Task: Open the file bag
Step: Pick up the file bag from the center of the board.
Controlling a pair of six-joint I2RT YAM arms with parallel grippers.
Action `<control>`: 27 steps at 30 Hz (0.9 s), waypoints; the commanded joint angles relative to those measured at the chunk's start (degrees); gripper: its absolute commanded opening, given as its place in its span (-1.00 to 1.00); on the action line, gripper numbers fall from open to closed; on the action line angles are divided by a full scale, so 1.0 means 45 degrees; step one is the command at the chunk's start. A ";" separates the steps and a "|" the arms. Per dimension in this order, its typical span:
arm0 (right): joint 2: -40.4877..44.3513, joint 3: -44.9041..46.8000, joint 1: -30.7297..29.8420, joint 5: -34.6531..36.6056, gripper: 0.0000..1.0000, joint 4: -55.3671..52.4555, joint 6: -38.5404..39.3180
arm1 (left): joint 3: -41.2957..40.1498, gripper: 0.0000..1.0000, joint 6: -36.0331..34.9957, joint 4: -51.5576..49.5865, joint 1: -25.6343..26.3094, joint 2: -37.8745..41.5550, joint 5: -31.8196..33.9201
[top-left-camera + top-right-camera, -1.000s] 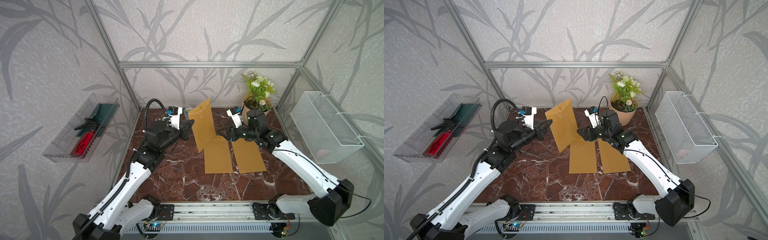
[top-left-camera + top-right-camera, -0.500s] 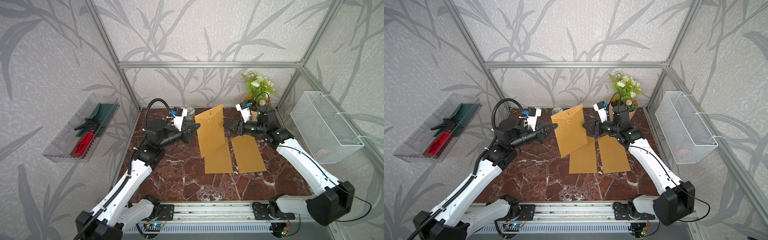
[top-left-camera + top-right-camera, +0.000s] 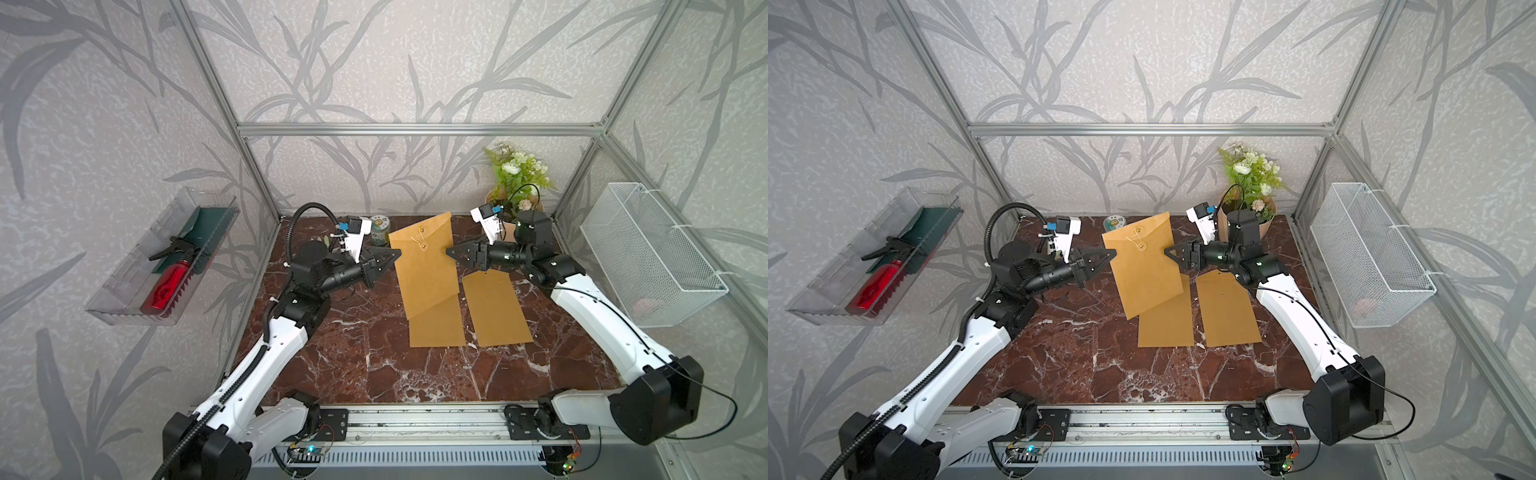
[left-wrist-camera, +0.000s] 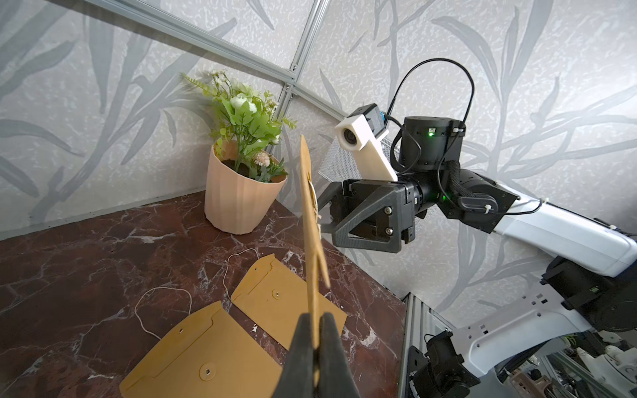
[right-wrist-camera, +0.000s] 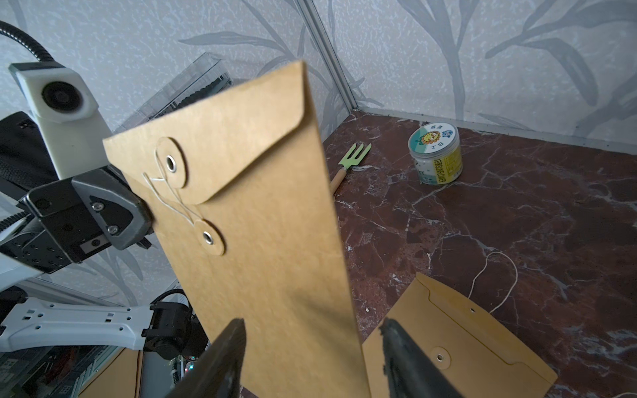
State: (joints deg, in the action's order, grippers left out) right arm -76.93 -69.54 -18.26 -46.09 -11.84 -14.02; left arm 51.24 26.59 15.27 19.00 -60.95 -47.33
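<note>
My left gripper [image 3: 392,254] has swung the file bag [image 3: 424,266] round in the last second. It now hangs almost upright, facing the top cameras, where a second ago it leaned away to the far left. My right gripper [image 3: 451,252] has climbed from the bag's lower corner to its right edge, level with the closure. I take that to mean the bag is presented and the unwinding is the step now in hand.

The left gripper is closed right down, pinching the bag's left edge. In its wrist view the fingers [image 4: 303,344] clamp flat on the card. The right gripper's jaws stand well apart and have hold of nothing. The bag's right edge lies just ahead of them. Whether a fingertip brushes the card I can't make out from these angles.

On the bag the string [image 5: 162,196] is wound in a figure-eight between the two buttons, and the flap [image 5: 241,138] is shut, so nothing is open yet.

The bag hangs in the air over the far middle of the table [image 3: 353,353]. Below it lie the left flat bag [image 3: 436,328] and the right flat bag [image 3: 496,309], both with flaps open.
</note>
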 commanded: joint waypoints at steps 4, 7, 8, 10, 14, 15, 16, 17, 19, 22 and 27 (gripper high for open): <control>0.0119 0.0008 0.0054 -0.0690 0.28 0.0281 0.0359 | -0.0367 -1.00 0.1944 0.3455 -0.0257 -0.0496 -0.1084; 0.0265 0.0066 0.0054 -0.0894 0.27 0.0271 0.0420 | -0.0423 -1.00 0.2403 0.4021 -0.0289 -0.0801 -0.1199; 0.0324 0.0094 0.0054 -0.0977 0.26 0.0317 0.0406 | -0.0417 -1.00 0.2467 0.4085 -0.0297 -0.0884 -0.1205; 0.0423 0.0156 0.0054 -0.1102 0.24 0.0379 0.0420 | -0.0407 -1.00 0.2553 0.4126 -0.0297 -0.1002 -0.1215; 0.0588 0.0178 0.0054 -0.1316 0.09 0.0394 0.0362 | -0.0373 -1.00 0.2585 0.4163 -0.0291 -0.1199 -0.1182; 0.0624 0.0179 0.0054 -0.1335 0.04 0.0384 0.0343 | -0.0354 -1.00 0.2606 0.4181 -0.0297 -0.1254 -0.1159; 0.0668 0.0190 0.0054 -0.1343 -0.02 0.0402 0.0324 | -0.0349 -1.00 0.2627 0.4184 -0.0297 -0.1313 -0.1125; 0.0717 0.0202 0.0054 -0.1375 -0.12 0.0393 0.0301 | -0.0315 -1.00 0.2626 0.4140 -0.0297 -0.1364 -0.1139; 0.0785 0.0245 0.0054 -0.1455 -0.38 0.0453 0.0207 | -0.0280 -1.00 0.2661 0.4126 -0.0297 -0.1465 -0.1123; 0.0868 0.0297 0.0054 -0.1608 -0.68 0.0632 0.0035 | -0.0260 -1.00 0.2792 0.4239 -0.0281 -0.1551 -0.1030; 0.1029 0.0552 0.0054 -0.1595 -0.87 0.1190 -0.0488 | -0.0196 -1.00 0.2897 0.4236 -0.0278 -0.1680 -0.0825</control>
State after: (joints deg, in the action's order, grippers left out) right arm -74.02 -67.94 -17.67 -52.10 -10.00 -14.59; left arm 49.98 38.61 31.42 17.50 -68.36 -50.87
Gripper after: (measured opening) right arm 0.076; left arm 0.048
